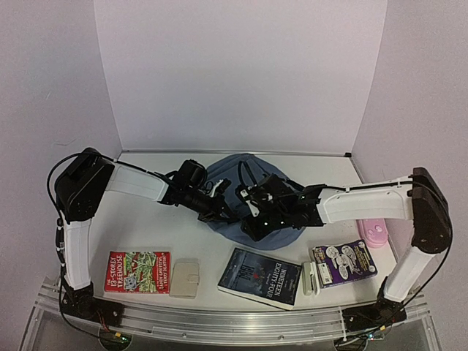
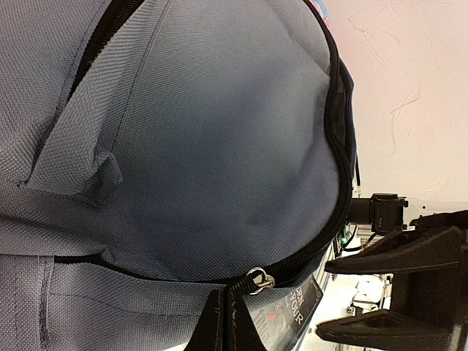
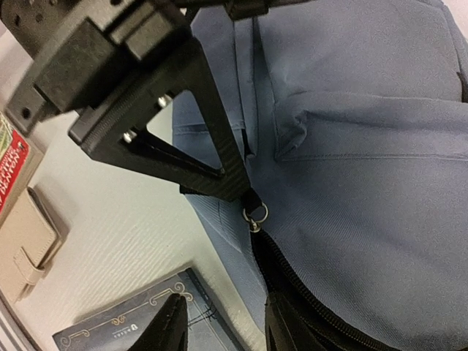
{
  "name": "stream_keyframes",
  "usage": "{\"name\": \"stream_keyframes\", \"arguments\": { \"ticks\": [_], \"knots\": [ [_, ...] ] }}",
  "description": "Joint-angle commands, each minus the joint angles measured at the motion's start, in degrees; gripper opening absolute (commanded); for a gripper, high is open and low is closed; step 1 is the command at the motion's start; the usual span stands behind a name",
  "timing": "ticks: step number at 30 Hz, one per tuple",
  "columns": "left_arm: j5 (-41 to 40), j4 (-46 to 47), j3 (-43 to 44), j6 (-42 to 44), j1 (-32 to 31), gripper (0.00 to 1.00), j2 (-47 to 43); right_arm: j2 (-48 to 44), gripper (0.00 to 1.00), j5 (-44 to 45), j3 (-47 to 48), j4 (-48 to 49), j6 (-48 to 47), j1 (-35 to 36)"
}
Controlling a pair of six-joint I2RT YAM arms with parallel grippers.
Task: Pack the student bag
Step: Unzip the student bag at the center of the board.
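White tabletop (image 1: 146, 227) with a faintly ribbed finish, closed in by plain pale walls (image 1: 241, 73), carries everything. The student bag (image 1: 238, 167) lies flat in the middle of it, directly beneath both grippers. Its pocket face is turned up. Its long axis seems to run from the rear wall toward the arm bases, though the two wrists hide much of its outline. It is woven slate-blue fabric, softly domed, and a black toothed zipper (image 2: 340, 183) curves around the front pocket (image 2: 219, 146). The left gripper (image 3: 227, 183) is clenched, and the tips of its black angular fingers pinch the zipper pull (image 3: 254, 213), whose small metal ring hangs just past them. The right gripper (image 1: 251, 219) is released. Its triangular fingers (image 2: 395, 256) stand apart with nothing between them, close beside the left gripper's tips, over the bag's near edge. Just nearward of the right gripper lies a dark paperback (image 1: 261, 276), just clear of the bag's rim. Farther to that gripper's right are a small white object (image 1: 310, 278), a purple book (image 1: 344, 263) and, behind the forearm, a pink pencil case (image 1: 376, 234). Nearward and to the left of the left gripper, well apart from the bag, lie a red picture-cover book (image 1: 137, 272) and, beside it, a beige snap wallet (image 1: 186, 278).
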Motion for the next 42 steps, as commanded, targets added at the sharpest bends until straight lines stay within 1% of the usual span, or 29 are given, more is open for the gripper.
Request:
{"name": "stream_keyframes", "arguments": {
  "ticks": [1, 6, 17, 22, 24, 25, 27, 29, 30, 36, 39, 42],
  "knots": [
    [1.0, 0.37, 0.27, 1.02, 0.26, 0.0, -2.91, 1.02, 0.37, 2.4, 2.08, -0.45, -1.41, -0.44],
    [0.89, 0.37, 0.31, 1.07, 0.26, 0.0, -2.93, 2.61, 0.37, 3.42, 2.27, -0.45, -2.25, -0.5],
    [1.27, 0.37, 0.63, 1.03, 0.26, 0.0, -2.79, 5.49, 0.39, 9.35, 3.86, -0.37, -4.16, -0.69],
    [1.48, 0.37, 0.85, 0.95, 0.26, 0.0, -2.51, 7.36, 0.37, 10.92, 4.87, -0.19, -6.18, -0.68],
    [1.17, 0.37, 0.99, 0.96, 0.27, 0.0, -2.55, 7.86, 0.33, 10.69, 5.04, -0.03, -7.15, -0.68],
    [0.83, 0.37, 1.08, 0.95, 0.3, 0.0, -2.62, 7.93, 0.29, 10.44, 5.12, 0.06, -7.58, -0.66],
    [-0.09, -0.48, 1.37, 0.96, 0.26, 0.0, -2.64, 7.53, 0.17, 9.56, 5.13, 0.2, -8.13, -0.7],
    [-1.23, -1.59, 1.87, 0.9, 0.35, 0.0, -2.51, 6.77, 0.03, 8.74, 4.8, 0.33, -8.33, -0.68],
    [-1.75, -2.1, 2.09, 0.77, 0.42, 0.0, -2.38, 6.27, 0.0, 8.29, 4.47, 0.34, -8.34, -0.69],
    [-7.23, -2.88, 1.68, -2.09, 2.54, 0.0, -2.47, 2.06, 0.0, 6.03, 0.44, 0.34, -7.51, -0.64],
    [-7.08, -3.13, 1.53, -2.6, 4.14, 0.0, -2.47, 0.0, 0.0, 4.97, -1.8, 0.3, -6.55, -0.57],
    [-7.05, -4.86, 1.96, -1.23, 4.55, 0.0, -2.4, -2.07, 0.0, 5.31, -3.54, 0.27, -5.28, -0.53]
  ]
}}
